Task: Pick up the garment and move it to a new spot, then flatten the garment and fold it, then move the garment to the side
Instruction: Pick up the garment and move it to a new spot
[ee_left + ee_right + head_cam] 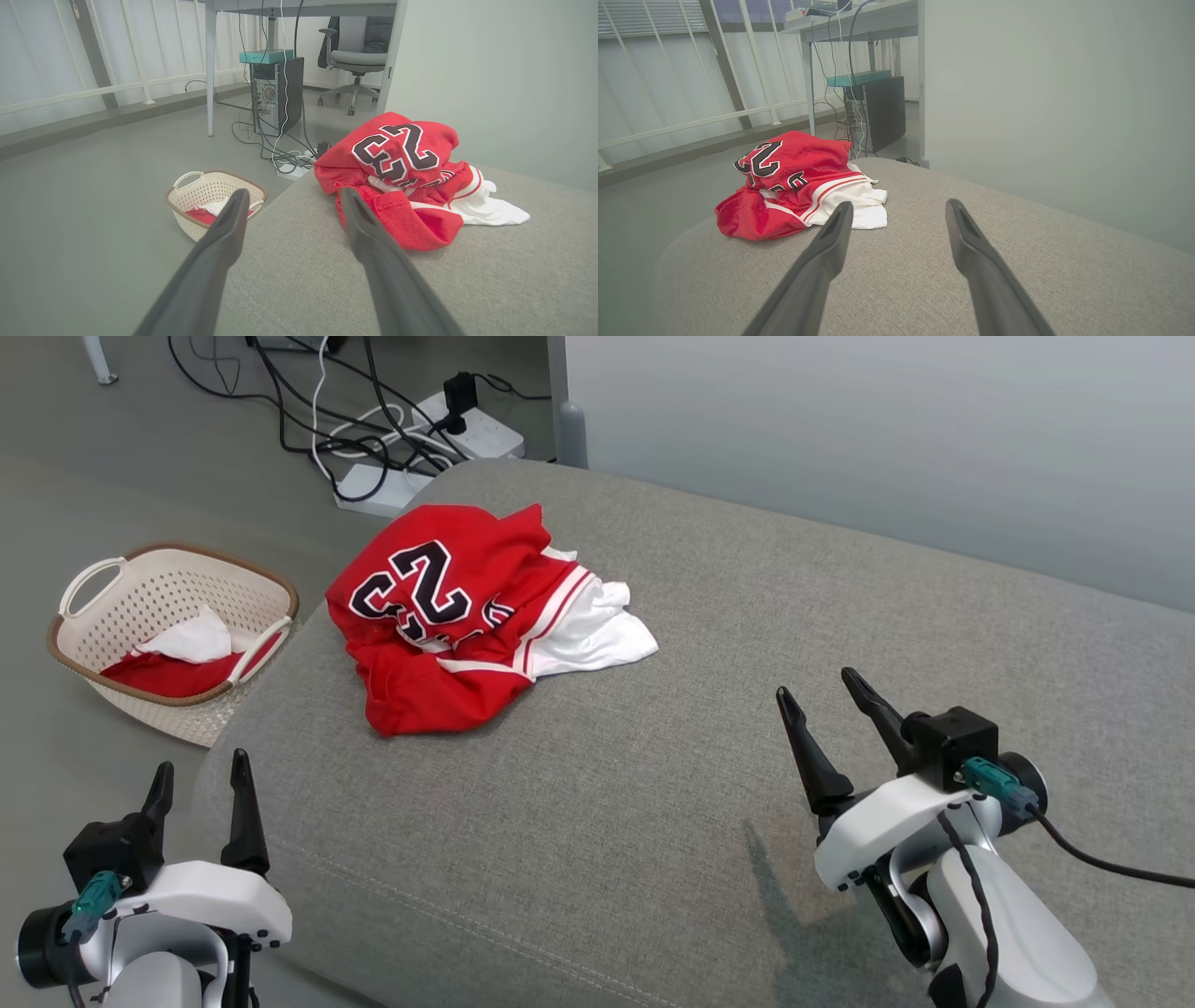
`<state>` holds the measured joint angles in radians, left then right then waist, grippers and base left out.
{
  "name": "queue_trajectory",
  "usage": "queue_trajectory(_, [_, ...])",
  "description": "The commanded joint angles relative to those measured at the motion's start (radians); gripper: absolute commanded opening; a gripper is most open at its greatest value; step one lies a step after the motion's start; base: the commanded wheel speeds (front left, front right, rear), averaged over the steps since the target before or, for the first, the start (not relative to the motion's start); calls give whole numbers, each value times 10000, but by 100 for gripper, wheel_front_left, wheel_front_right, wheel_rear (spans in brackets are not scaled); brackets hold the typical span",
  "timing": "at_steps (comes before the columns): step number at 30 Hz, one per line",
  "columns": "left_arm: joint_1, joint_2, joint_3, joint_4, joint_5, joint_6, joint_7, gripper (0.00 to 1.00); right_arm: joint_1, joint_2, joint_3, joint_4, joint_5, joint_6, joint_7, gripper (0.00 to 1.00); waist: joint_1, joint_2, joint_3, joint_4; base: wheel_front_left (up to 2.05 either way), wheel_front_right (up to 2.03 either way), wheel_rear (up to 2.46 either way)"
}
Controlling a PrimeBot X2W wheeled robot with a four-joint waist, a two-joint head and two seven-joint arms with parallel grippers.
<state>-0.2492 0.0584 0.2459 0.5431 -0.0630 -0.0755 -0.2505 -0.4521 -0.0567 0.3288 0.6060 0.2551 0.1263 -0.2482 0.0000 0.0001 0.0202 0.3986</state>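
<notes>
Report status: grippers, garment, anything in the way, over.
Left gripper and right gripper open, empty, short of the jersey. Jersey crumpled on the grey cushion, untouched. Only bare cushion between; basket on the floor to the left.

The garment (pixel 425 695) is slightly shiny red and white cloth; the seat (pixel 747 644) rough matt grey weave; the basket (pixel 177 593) perforated cream plastic
</notes>
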Motion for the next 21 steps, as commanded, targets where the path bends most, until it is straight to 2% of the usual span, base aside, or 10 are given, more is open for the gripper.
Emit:
queue_trajectory(1, [-150,238,276,-324,-48,-17,-113,100,-404,64,144,-118,52,44,-136,100,0,-1,81,35,0,0,0])
queue_trajectory(6, [-612,280,11,-125,-419,-416,-113,100,-562,63,84,-5,130,44,-136,100,0,-1,466,-212,0,0,0])
queue_trajectory(12, [-1840,796,-692,530,-1112,-543,-113,100,-819,-32,-91,-85,-5,44,-136,100,0,-1,1120,-652,0,0,0])
queue_trajectory(16, [-2703,1561,-1494,1172,-1978,-548,-113,100,-1074,-69,-50,-162,-48,44,-136,100,0,-1,1605,-1049,0,0,0])
queue_trajectory(21, [-3965,2874,-2700,2148,-3308,-550,-36,100,-1403,-90,119,-366,-132,44,-136,100,0,-1,2181,-1668,0,0,0])
